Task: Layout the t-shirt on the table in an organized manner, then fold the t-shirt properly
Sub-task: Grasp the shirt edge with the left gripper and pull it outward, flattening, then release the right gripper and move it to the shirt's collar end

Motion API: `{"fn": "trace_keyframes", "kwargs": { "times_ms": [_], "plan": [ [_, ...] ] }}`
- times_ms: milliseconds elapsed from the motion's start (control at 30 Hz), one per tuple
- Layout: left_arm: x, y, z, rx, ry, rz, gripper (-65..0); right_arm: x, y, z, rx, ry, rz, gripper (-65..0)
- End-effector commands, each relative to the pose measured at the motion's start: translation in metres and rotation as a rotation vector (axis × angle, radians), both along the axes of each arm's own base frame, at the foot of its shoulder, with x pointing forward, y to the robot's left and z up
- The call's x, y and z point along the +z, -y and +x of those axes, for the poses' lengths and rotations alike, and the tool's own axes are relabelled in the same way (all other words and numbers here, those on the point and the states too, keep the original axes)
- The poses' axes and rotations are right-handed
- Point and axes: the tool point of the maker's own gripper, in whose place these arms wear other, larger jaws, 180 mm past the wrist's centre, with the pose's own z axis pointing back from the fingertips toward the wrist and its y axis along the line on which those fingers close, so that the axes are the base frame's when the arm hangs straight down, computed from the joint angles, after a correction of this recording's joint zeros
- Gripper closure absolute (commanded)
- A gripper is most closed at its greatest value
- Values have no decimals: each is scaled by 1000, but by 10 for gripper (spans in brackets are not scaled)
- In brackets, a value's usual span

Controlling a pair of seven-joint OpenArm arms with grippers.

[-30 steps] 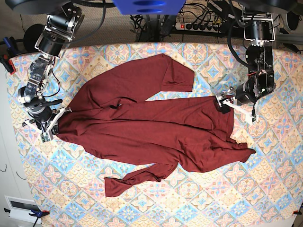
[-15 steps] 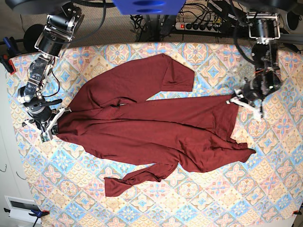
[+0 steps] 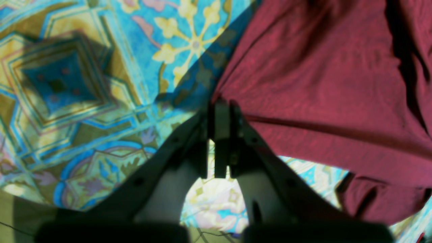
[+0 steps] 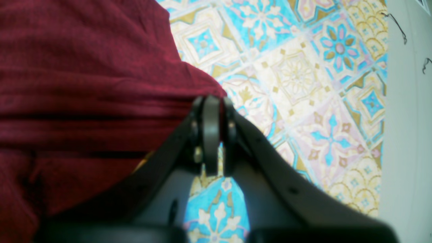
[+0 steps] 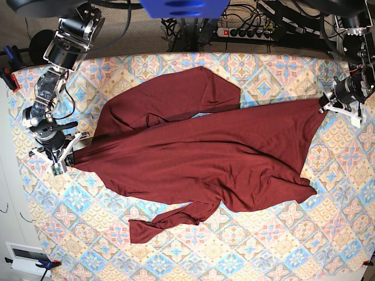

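While the maroon t-shirt [image 5: 199, 158] lies spread across the middle of the patterned counter [image 5: 263, 252], each arm holds one of its far edges. In the base view the garment stretches from the left side of the counter to the right, drawn to a point at either end. The left end effector [image 5: 324, 105] sits at that view's right side, clenched on the pointed corner of fabric there; its wrist view shows the two fingers [image 3: 221, 135] pressed together with the red cloth edge meeting their tips. The right end effector [image 5: 69, 157] sits at the base view's left, likewise clamped on the cloth; its wrist view shows the fingers [image 4: 211, 131] closed tight with the fabric bunched right at them. One sleeve [image 5: 211, 91] is folded over toward the back edge of the counter, and a narrow strip of cloth [image 5: 170, 221] trails off the front edge of the garment, lying flat on the counter.
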Motion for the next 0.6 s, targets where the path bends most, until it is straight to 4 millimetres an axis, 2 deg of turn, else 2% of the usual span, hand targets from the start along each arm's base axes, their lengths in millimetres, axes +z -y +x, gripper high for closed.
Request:
{"fn": "trace_keyframes", "kwargs": {
  "times_ms": [0,167,567],
  "plan": [
    [9,-11,2,-3,11,41,0,22,8,11,-6,66,-18,0],
    [-1,-11,-15,2,-30,38,0,22,9,11,-9,67,-17,0],
    [-7,-3,-18,5,-39,16,0,22,9,11,-7,66,-19,0]
  ]
}}
